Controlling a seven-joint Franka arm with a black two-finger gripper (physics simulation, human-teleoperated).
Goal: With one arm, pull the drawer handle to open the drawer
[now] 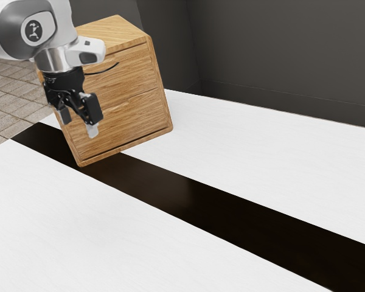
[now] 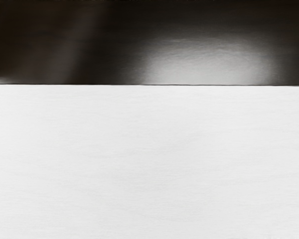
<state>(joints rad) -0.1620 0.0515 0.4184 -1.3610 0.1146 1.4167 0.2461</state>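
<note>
While the tool (image 1: 79,121) hangs, the drawer handle (image 1: 106,68) sits just above.

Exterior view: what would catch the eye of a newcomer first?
The wooden drawer cabinet at the exterior view's upper left stands out against the white table. The black gripper hangs open in front of its face, holding nothing. A glossy black stripe crosses the table diagonally from the cabinet toward the lower right.
</note>
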